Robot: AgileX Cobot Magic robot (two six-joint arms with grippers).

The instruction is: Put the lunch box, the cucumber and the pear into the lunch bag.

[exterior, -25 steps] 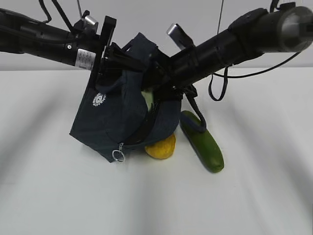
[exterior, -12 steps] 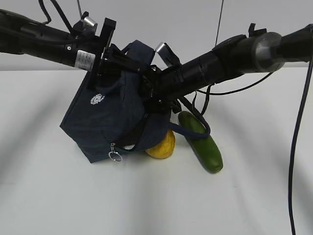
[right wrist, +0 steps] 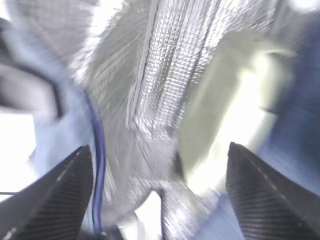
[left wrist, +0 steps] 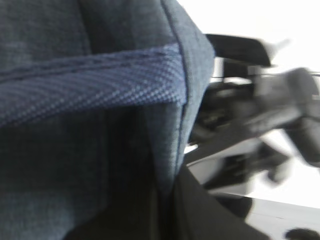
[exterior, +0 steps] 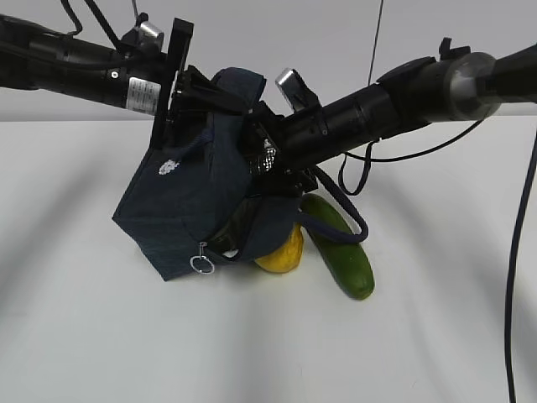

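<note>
Two black arms meet over the white table (exterior: 436, 336) in the exterior view, both at the lunch bag (exterior: 189, 201), a dark navy woven tote hanging tilted with a white round logo and a metal ring pull at its lower corner. The left gripper (exterior: 189, 92) is at the bag's top edge; whether it is clamped there cannot be told. The right gripper (exterior: 264, 159) reaches into the bag's opening, its tips hidden. A smooth dark green cucumber (exterior: 340, 248) lies on the table just right of the bag, one padded handle looped over it. The yellow pear (exterior: 281, 252) sits between bag and cucumber, partly under the fabric.

Left wrist view: coarse navy weave (left wrist: 90, 90) with a stitched strap fills the left and middle of the frame; the fingers are visible, dark, at the bottom.

Right wrist view: the carbon-textured fingers (right wrist: 52, 200) stand spread apart, holding nothing, over quilted silver foil lining. A pale greenish blurred shape, seemingly the lunch box (right wrist: 225, 115), lies inside.
</note>
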